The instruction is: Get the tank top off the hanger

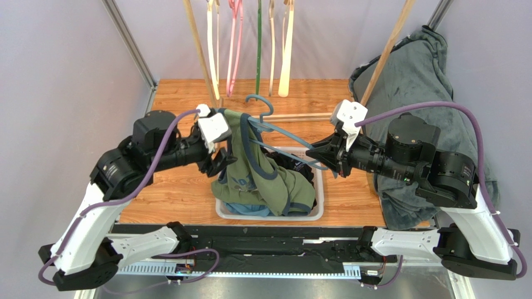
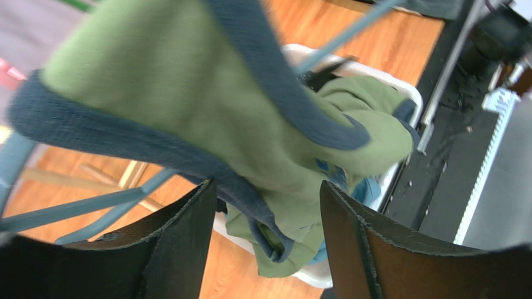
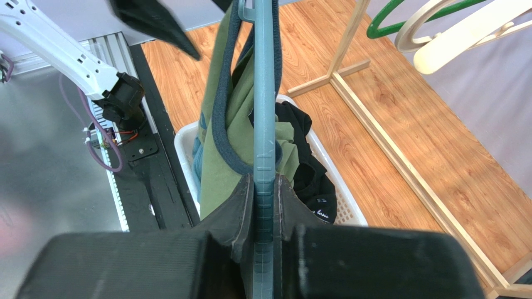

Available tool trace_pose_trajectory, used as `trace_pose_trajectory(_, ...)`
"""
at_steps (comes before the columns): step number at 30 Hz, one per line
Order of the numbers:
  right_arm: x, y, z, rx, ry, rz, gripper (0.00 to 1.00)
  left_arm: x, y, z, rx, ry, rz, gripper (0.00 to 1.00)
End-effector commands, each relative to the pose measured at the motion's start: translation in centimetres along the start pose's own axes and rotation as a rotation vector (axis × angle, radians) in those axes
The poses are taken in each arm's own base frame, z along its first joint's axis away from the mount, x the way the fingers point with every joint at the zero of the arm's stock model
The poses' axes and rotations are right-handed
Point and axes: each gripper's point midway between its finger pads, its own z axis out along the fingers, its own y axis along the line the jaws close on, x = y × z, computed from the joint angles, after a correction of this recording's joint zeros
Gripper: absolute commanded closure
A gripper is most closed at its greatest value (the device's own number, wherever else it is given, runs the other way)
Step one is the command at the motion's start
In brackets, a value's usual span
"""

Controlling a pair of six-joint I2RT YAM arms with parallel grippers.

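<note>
While the right jaws were clamped shut on one arm of the teal hanger [image 3: 263,124], holding it above the white basket [image 1: 321,190], the green tank top [image 1: 246,165] hung over the hanger's other shoulder, with its lower part bunched in the basket. The left jaws stood open, a navy-trimmed strap [image 2: 125,146] lying at their mouth but not pinched. The likeliest failure, I judged, was the strap catching on the hanger's end if it were pulled along the arm rather than off it, which could drag the hanger askew or twist it out of the right jaws. Closing on too thin a fold could also let the cloth slip free. The hook [image 1: 259,103] sat near the wooden rack [image 1: 203,56] and its spare hangers [image 1: 286,56], so a backward swing might snag there. A black garment [image 3: 306,146] lay in the basket, and a grey blanket [image 1: 418,75] was heaped at the right of the tabletop [image 1: 168,193], close beside the right arm.
</note>
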Motion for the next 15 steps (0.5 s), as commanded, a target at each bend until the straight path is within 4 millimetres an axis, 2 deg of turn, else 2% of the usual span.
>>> trace_pose_trajectory(1, -3.4, -0.3, -1.5, 0.018, -0.129, -0.006, 1.00, -2.7, 2.2, 0.2, -0.104, -0.093, -0.208, 0.33)
trace_pose_trajectory(4, -3.2, 0.0, -1.5, 0.006, -0.129, 0.000, 1.00, -3.6, 2.1, 0.6, -0.079, -0.120, -0.245, 0.50)
trace_pose_trajectory(5, -3.1, 0.2, -1.6, 0.000, -0.128, 0.002, 1.00, -3.7, 2.1, 0.7, -0.074, -0.121, -0.246, 0.69)
trace_pose_trajectory(6, -3.1, 0.3, -1.6, -0.003, -0.128, 0.003, 1.00, -3.7, 1.9, 0.8, -0.063, -0.122, -0.267, 0.81)
trace_pose_trajectory(8, -3.0, -0.2, -1.8, 0.029, -0.127, 0.006, 1.00, -3.7, 1.8, 0.9, -0.057, -0.123, -0.270, 1.00)
trace_pose_trajectory(11, -3.0, -0.4, -2.2, 0.040, -0.131, 0.008, 1.00, -3.8, 1.5, 0.8, -0.039, -0.130, -0.275, 1.00)
trace_pose_trajectory(15, -2.2, -0.7, -2.9, 0.061, -0.112, 0.010, 1.00, -4.9, 1.7, -0.8, -0.052, -0.174, -0.271, 1.00)
